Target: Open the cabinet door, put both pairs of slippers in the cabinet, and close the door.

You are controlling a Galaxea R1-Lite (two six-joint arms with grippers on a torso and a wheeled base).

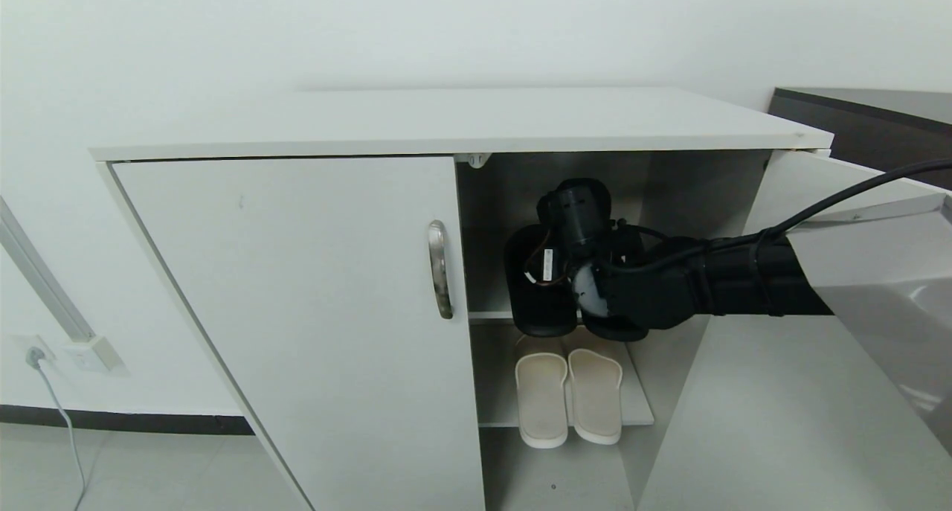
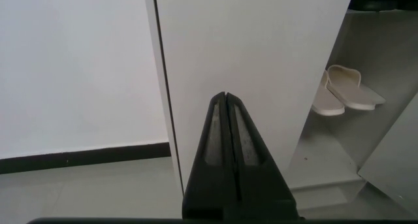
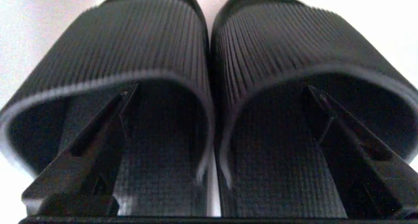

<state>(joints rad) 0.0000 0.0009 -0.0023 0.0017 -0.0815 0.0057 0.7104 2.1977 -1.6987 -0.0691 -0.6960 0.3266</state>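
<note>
Black slippers [image 1: 539, 288] sit side by side on the cabinet's [image 1: 446, 124] upper shelf [image 1: 487, 315]. The right pincer [image 3: 222, 88] is spread, one finger tucked under each strap, probably having let go of both to leave them there. Cream slippers [image 1: 569, 396] lie on the lower shelf [image 1: 639, 414]. The right door [image 1: 855, 221] stands open. The left pincer [image 2: 225, 119] is pressed together beside the shut left door [image 1: 297, 310].

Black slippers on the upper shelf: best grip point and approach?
I'd pinch the adjoining inner strap walls of the black slippers together, one finger inside each strap, coming from the heel side at the open cabinet front. They lie side by side, touching, arched straps open toward the right gripper.
</note>
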